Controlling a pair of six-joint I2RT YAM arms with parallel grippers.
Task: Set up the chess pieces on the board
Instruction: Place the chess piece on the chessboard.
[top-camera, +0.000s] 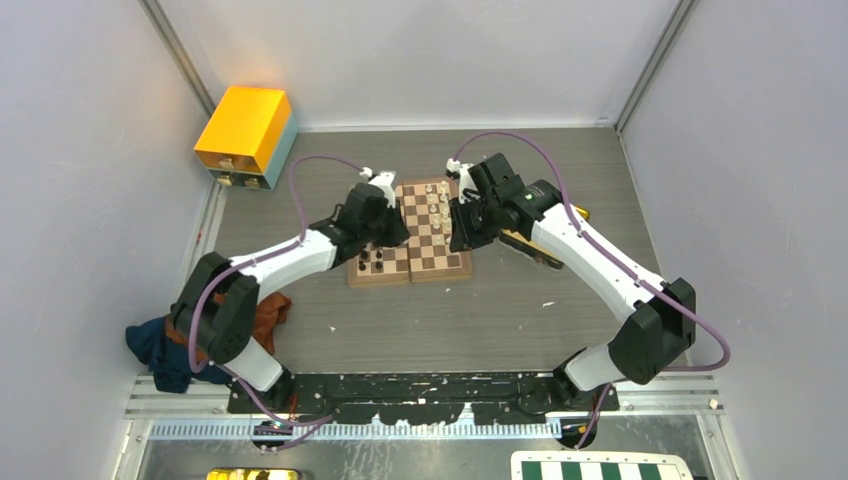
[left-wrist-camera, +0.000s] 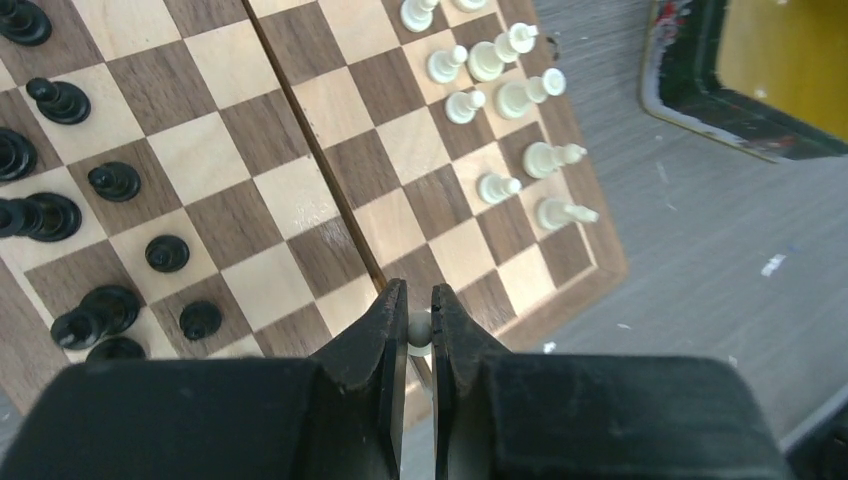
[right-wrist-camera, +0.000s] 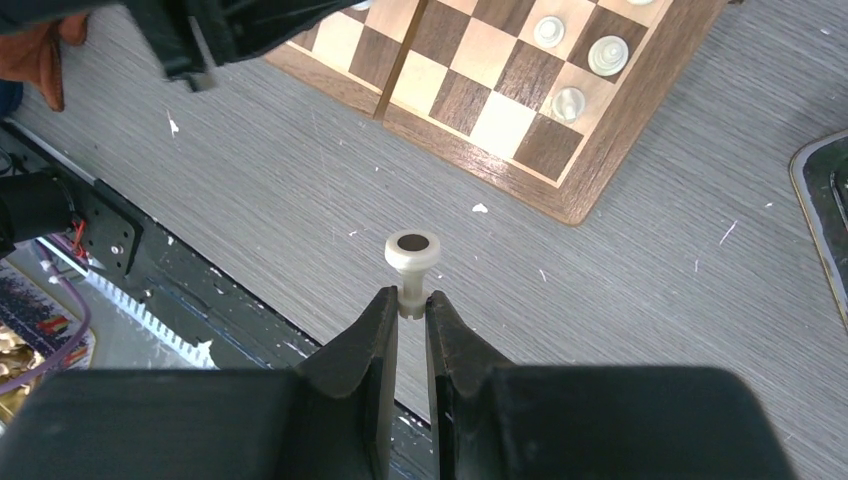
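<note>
The wooden board (top-camera: 428, 255) lies mid-table between both arms. In the left wrist view several black pieces (left-wrist-camera: 113, 181) stand on the left part of the board (left-wrist-camera: 260, 150), and several cream-white pieces (left-wrist-camera: 500, 98) stand along its right side. My left gripper (left-wrist-camera: 418, 295) hovers over the board's near edge, shut on the round head of a small white piece (left-wrist-camera: 420, 330). My right gripper (right-wrist-camera: 411, 298) hangs above bare table beside the board's corner (right-wrist-camera: 580, 205). It is shut on the top of another white piece (right-wrist-camera: 412, 250), whose round base points toward the camera.
A gold tray (left-wrist-camera: 760, 70) lies right of the board, partly under the right arm. An orange-yellow box (top-camera: 245, 130) sits at the back left and a bundle of cloth (top-camera: 160, 345) lies by the left arm's base. A green-and-white checkered board (top-camera: 600, 468) pokes in at the bottom.
</note>
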